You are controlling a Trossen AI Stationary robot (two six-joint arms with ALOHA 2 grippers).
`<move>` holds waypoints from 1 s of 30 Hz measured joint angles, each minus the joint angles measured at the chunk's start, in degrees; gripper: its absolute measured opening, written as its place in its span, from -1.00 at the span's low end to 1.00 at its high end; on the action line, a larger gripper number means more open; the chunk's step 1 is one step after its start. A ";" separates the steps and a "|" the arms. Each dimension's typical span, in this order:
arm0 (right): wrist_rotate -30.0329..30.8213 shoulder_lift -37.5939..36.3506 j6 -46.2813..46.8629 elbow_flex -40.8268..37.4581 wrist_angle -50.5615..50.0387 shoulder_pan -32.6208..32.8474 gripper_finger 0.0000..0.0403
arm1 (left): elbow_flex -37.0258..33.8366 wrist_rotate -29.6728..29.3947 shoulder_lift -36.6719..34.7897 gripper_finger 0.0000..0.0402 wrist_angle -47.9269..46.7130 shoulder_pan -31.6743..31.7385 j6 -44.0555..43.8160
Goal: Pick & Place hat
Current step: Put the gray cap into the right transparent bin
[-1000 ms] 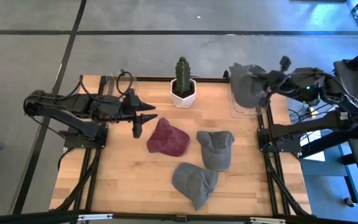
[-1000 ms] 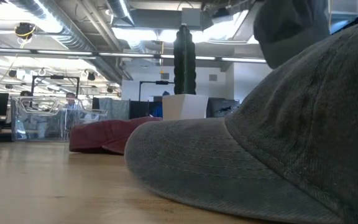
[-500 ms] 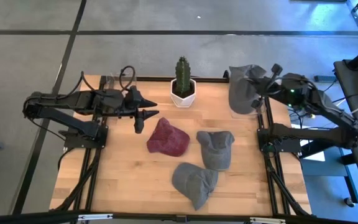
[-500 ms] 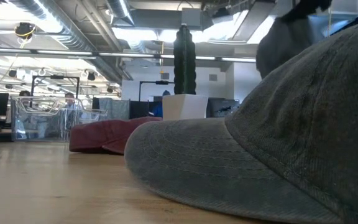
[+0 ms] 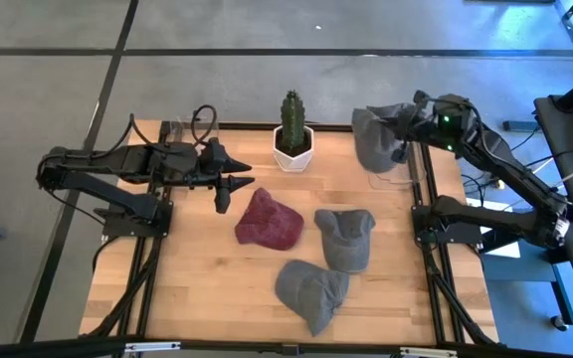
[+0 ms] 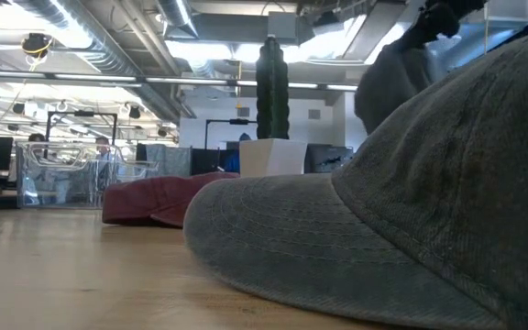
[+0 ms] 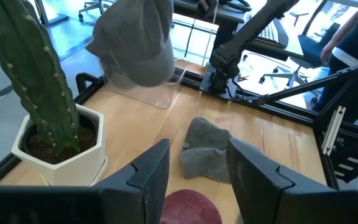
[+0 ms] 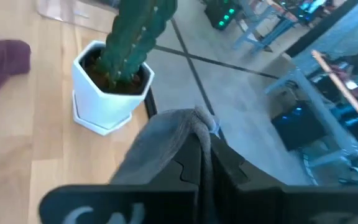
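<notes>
the wooden table (image 5: 197,288) fills the middle of the high view, with bare board along its lower left and a dark frame rail at each side. the left arm reaches in from the left edge, its gripper (image 5: 229,186) hanging over the board just left of the maroon hat (image 5: 269,221), fingers (image 7: 148,171) spread apart and holding nothing.

the right arm comes in from the right edge toward the upper right corner of the table. its gripper (image 5: 406,127) is clenched on the grey hat (image 5: 378,139), which hangs up off the board as a limp, crumpled fold of soft grey cloth, crown drooping. in the right wrist view the cloth (image 8: 166,146) is pinched between the dark fingers. from the left wrist view the same hat (image 7: 135,40) dangles above a clear plastic sheet (image 7: 148,93) lying by the table's far edge.

two more grey caps lie flat: one (image 5: 345,237) right of centre, another (image 5: 310,289) lower in the frame, near each other. the second looms large across the right of the low view (image 6: 411,220).

a cactus in a white pot (image 5: 291,134) stands at the top middle, between the two grippers, near the lifted hat. open board shows between the pot and the table's right rail.
</notes>
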 joint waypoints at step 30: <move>2.94 1.15 -6.56 -8.71 2.45 -10.85 -0.94 | 0.00 -1.57 0.00 -0.22 -0.07 0.00 0.00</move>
